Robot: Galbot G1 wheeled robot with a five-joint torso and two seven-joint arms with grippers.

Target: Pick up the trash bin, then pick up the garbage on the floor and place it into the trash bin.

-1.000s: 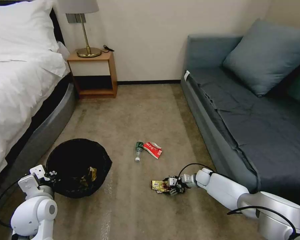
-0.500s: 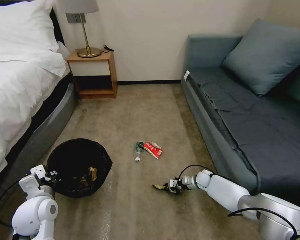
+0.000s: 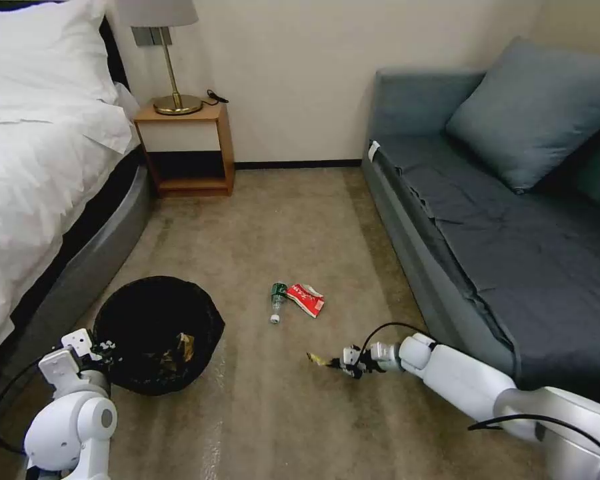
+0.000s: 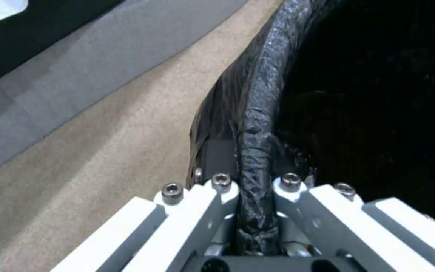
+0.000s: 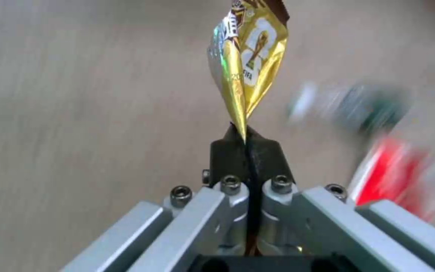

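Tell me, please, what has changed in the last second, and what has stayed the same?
The right end effector, shut on the gold-brown wrapper, has lifted it off the carpet; a second ago the wrapper lay flat, now it hangs edge-on from the fingertips. The left end effector still clamps the rim of the trash bin. The bottle and the red-white wrapper have not moved.

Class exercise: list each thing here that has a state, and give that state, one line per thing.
trash bin: upright, rim gripped, litter inside
left gripper: shut on bin rim
right gripper: shut on gold wrapper
gold wrapper: pinched by one end
bottle: lying on carpet, capped
red-white wrapper: lying beside bottle
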